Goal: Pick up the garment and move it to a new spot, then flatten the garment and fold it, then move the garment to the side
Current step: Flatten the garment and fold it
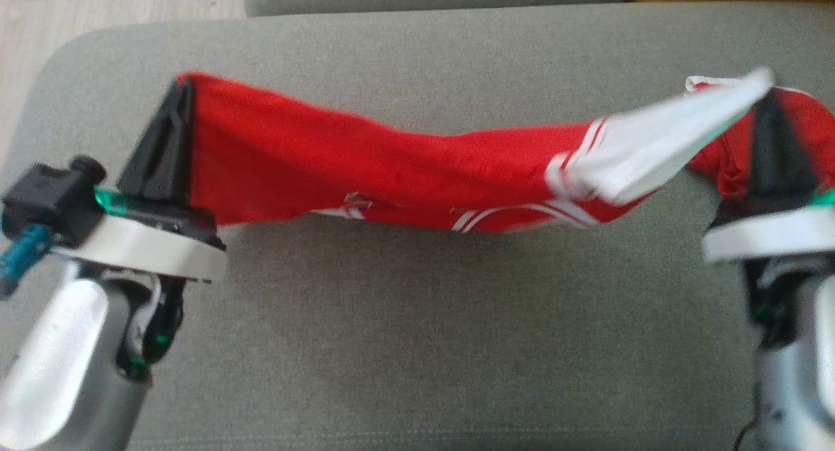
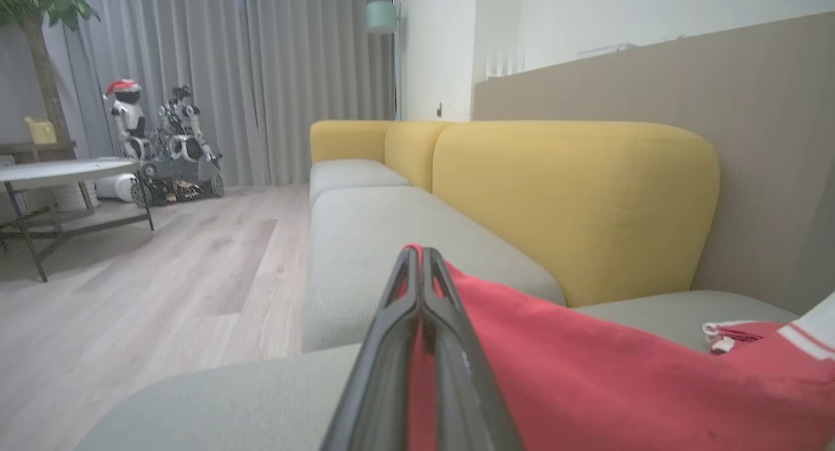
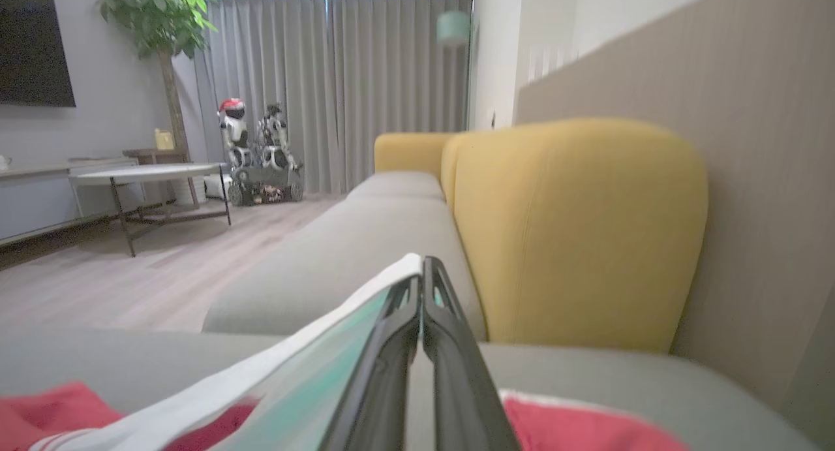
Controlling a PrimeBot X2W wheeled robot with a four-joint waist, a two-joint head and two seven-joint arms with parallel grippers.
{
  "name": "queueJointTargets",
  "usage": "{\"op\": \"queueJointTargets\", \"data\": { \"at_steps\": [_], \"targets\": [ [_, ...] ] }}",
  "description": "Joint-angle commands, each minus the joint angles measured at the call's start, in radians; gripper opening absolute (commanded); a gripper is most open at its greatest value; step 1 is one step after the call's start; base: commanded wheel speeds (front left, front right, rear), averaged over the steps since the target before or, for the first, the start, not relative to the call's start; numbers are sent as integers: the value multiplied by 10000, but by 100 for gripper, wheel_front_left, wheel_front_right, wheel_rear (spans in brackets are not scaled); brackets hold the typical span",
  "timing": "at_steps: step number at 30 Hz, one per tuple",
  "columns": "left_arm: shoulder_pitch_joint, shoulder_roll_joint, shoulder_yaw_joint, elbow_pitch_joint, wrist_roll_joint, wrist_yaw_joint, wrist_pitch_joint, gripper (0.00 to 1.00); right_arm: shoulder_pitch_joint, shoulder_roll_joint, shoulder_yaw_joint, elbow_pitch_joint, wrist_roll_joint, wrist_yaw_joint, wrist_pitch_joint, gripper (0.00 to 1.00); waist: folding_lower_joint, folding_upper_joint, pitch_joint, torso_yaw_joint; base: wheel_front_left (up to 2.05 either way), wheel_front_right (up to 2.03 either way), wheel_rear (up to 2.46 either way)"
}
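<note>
A red garment [image 1: 365, 170] with white stripes and a white sleeve [image 1: 659, 144] hangs stretched between both grippers above the grey sofa seat [image 1: 417, 320]. My left gripper [image 1: 182, 89] is shut on its left end, and in the left wrist view the red cloth [image 2: 587, 373] runs off to the right of the closed fingers [image 2: 404, 333]. My right gripper [image 1: 770, 95] is shut on the right end, where the white sleeve [image 3: 293, 366] drapes over its closed fingers [image 3: 450, 346]. The cloth sags in the middle, and its lower edge hangs just over the cushion.
The grey seat cushion spreads wide below the garment. Yellow back cushions [image 2: 574, 196] line the sofa. Wooden floor [image 2: 163, 281] lies beyond the seat's left end, with a round low table [image 3: 143, 173] and a parked robot [image 2: 169, 157] by the curtains.
</note>
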Motion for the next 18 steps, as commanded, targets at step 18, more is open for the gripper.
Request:
{"op": "queueJointTargets", "data": {
  "at_steps": [18],
  "targets": [
    [-4413,845,1017,-1952,484,150,1004,0,-6356,-2128,-311,-3217,579,-9,2149,0,0,0,-779,-22,0,0,0]
  ]
}}
